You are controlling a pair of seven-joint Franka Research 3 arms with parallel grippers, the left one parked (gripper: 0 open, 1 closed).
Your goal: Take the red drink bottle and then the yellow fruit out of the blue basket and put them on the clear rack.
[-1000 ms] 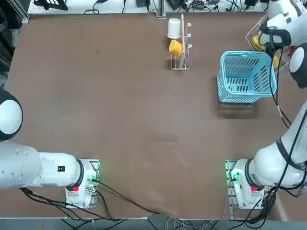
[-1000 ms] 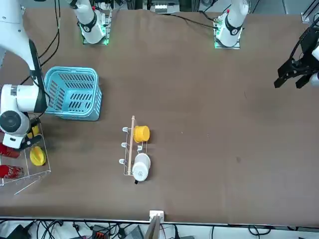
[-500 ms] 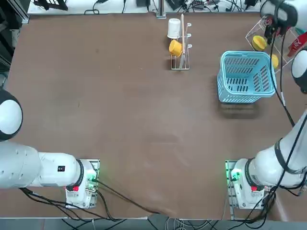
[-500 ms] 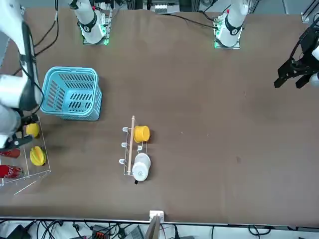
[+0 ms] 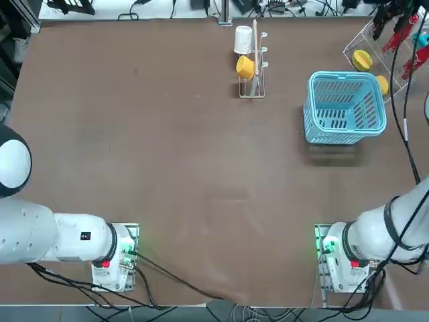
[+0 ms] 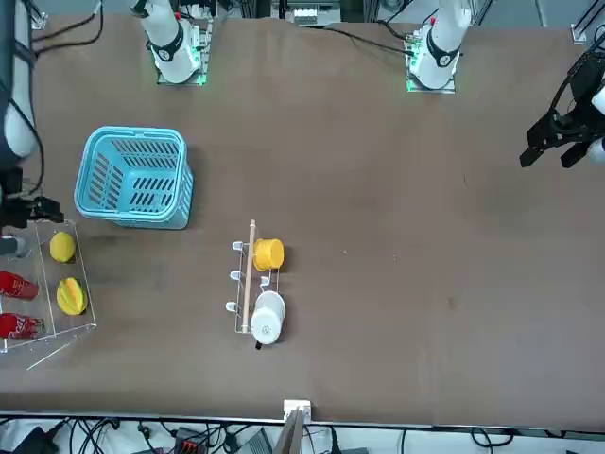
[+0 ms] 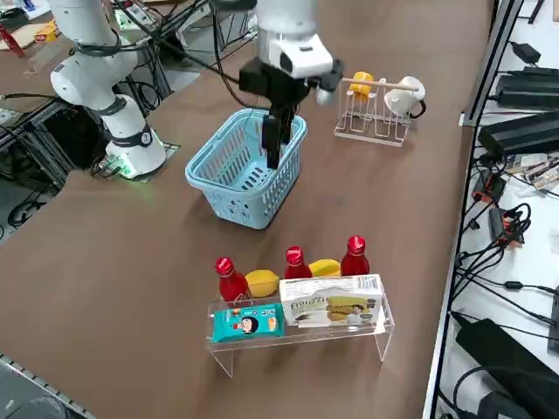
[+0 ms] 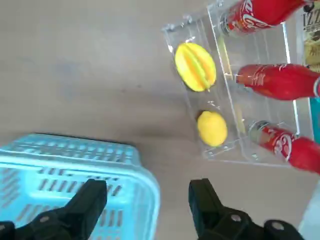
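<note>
My right gripper (image 8: 145, 202) (image 7: 272, 154) hangs open and empty, high over the rim of the blue basket (image 8: 75, 146) (image 7: 251, 190) (image 5: 345, 76) on the side facing the clear rack (image 7: 301, 338) (image 8: 172, 28). Nothing shows inside the basket. Three red drink bottles (image 7: 295, 262) (image 8: 280, 80) stand in a row on the rack. The round yellow fruit (image 8: 212, 128) (image 7: 262, 282) (image 6: 62, 247) lies on the rack behind them, with a ridged yellow fruit (image 8: 195, 66) (image 7: 325, 268) beside it.
A blue snack pack (image 7: 247, 323) and a white box (image 7: 332, 307) sit in the rack's front. A wire stand (image 5: 253, 80) holds a yellow cup (image 5: 245, 67) and a white cup (image 5: 242, 39) right of the basket. Cables lie beyond the table's right edge.
The right arm has lifted up and back from the rack, uncovering the round yellow fruit lying there. Its fingers have stayed open.
</note>
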